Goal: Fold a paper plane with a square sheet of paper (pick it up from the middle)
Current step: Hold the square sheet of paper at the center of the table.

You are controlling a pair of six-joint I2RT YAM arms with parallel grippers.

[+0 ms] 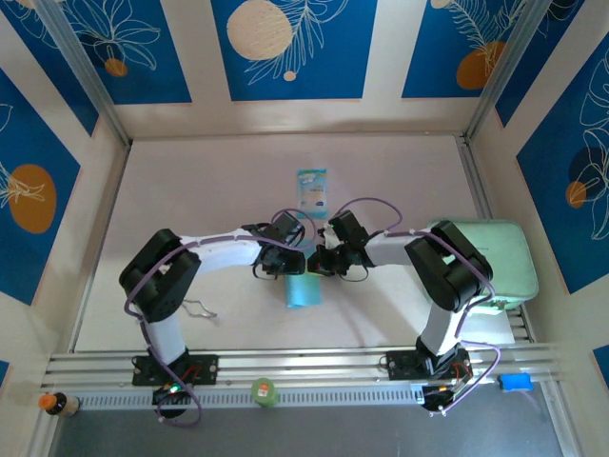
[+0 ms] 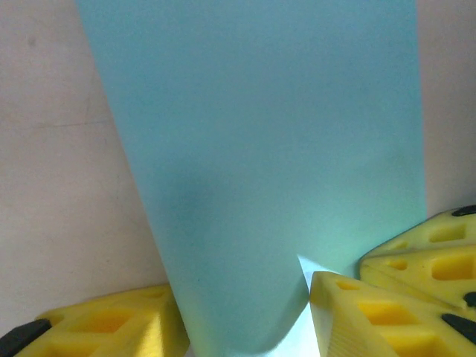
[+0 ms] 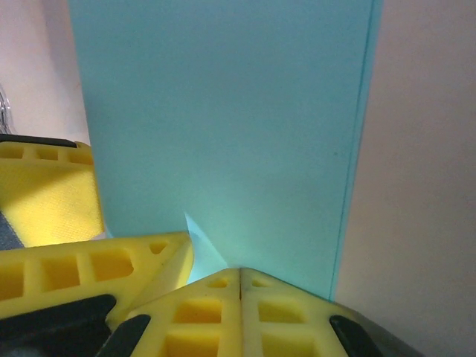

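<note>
top view: both arms reach inward and meet at mid-table. left gripper (image 1: 293, 262) and right gripper (image 1: 324, 264) sit nose to nose, almost touching.

light-blue sheet of paper (image 1: 303, 293) lies on the table (image 1: 190, 190) under the two grippers. its far end shows just beyond them. it shows as a narrow strip, longer near-to-far than wide.

left wrist view: the left gripper (image 2: 245, 297) has its yellow fingers (image 2: 104, 323) about half apart. the sheet of paper (image 2: 268, 134) runs away from the camera. its middle narrows, curls up and fills the gap between the two fingers, seeming to touch both. cannot tell whether that is a firm hold or the paper just resting in the gap. a small pale corner of paper sticks up beside the right-hand finger. the other arm's yellow fingers (image 2: 431, 256) lie stacked close at the right edge.

right wrist view: the right gripper (image 3: 239, 274) has its jaws pressed fully together, no gap. the tips sit at the middle of the sheet of paper (image 3: 223, 119). cannot tell whether a layer is pinched between them. a doubled edge runs down the paper's right side. the left arm's yellow fingers (image 3: 44, 193) are at the left edge.

teal-and-white packet (image 1: 312, 190) lies flat just far of the grippers, apart from the paper. pale green pad (image 1: 490, 257) sits at the right edge of the table, beside the right arm.
</note>
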